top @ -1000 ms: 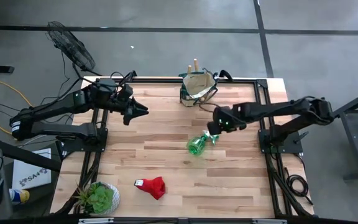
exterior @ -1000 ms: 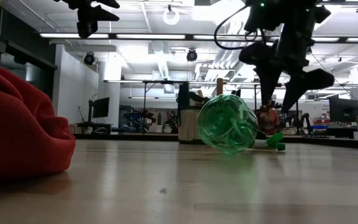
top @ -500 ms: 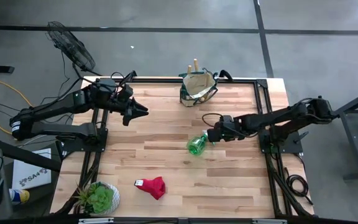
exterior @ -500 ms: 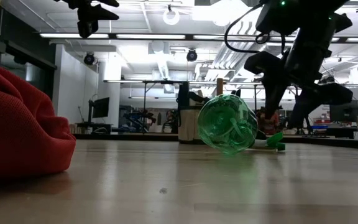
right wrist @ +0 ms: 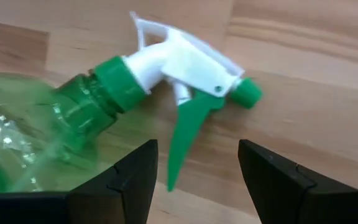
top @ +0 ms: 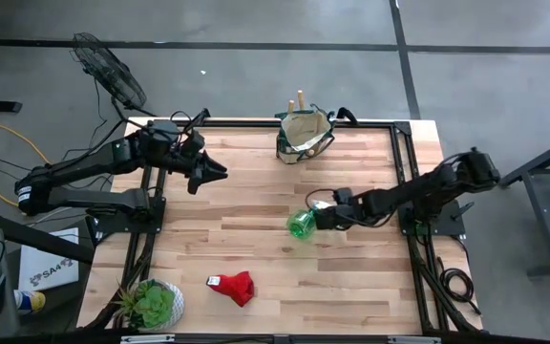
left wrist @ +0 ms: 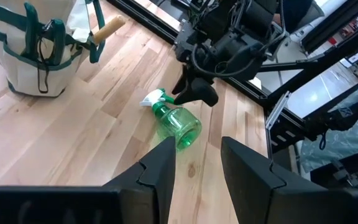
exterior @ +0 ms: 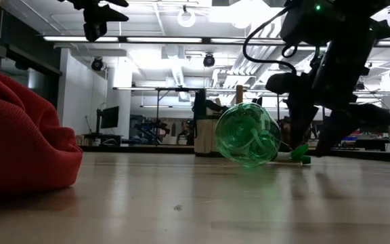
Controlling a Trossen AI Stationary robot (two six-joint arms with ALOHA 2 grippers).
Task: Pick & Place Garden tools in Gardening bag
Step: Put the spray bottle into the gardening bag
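Note:
The green spray bottle [top: 300, 225] lies on its side mid-table, its white and green spray head [right wrist: 191, 65] toward the right; it also shows in the low view [exterior: 248, 134] and the left wrist view [left wrist: 176, 122]. My right gripper [top: 322, 216] is open, low over the spray head, a finger on either side of it [right wrist: 197, 180], touching nothing that I can see. My left gripper [top: 214, 171] is open and empty, held high over the far left [left wrist: 194, 167]. The tan gardening bag [top: 306, 134] stands at the far edge with wooden handles [left wrist: 107, 28] sticking out. A red glove [top: 234, 286] lies near the front.
A green potted plant [top: 153, 304] stands at the near left corner. The black table frame [top: 404, 162] runs along the right edge. Bare wood lies between the bottle and the bag. The red glove fills the left of the low view [exterior: 19, 135].
My right gripper has come down and toward the table's near edge, a little leftward, onto the bottle's spray head, staying open. The bottle has kept still.

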